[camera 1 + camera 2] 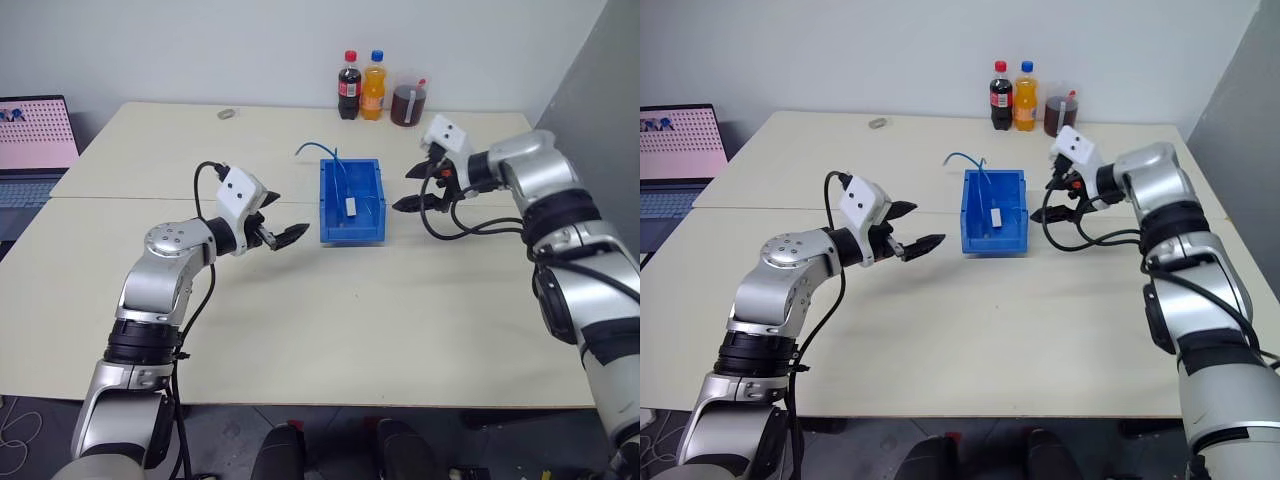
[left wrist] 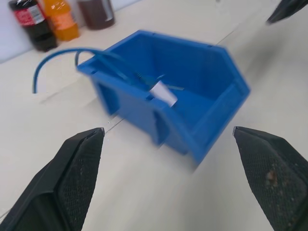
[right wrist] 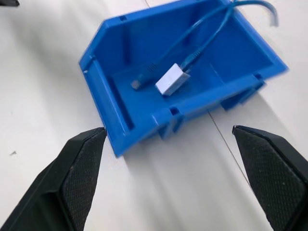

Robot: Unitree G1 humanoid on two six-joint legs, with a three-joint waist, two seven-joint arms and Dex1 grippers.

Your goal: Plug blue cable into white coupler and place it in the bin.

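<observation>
The blue bin (image 1: 328, 205) stands in the middle of the table. Inside it lies the white coupler (image 3: 172, 80), and one end of the blue cable (image 3: 208, 21) runs into it. The cable loops up over the bin's far wall (image 1: 312, 147), and its other plug rests on the bin floor beside the coupler. My left gripper (image 1: 293, 214) hovers open just left of the bin, pointing at it, with nothing between its fingers. On the bin's right side my right gripper (image 1: 402, 191) is also open and empty, a short way from the wall.
At the table's back edge stand a cola bottle (image 1: 349, 86), an orange bottle (image 1: 374, 86) and a cup of dark drink (image 1: 408, 103). A small grey disc (image 1: 227, 114) lies at the back left. A laptop (image 1: 35, 140) sits off the table's left side.
</observation>
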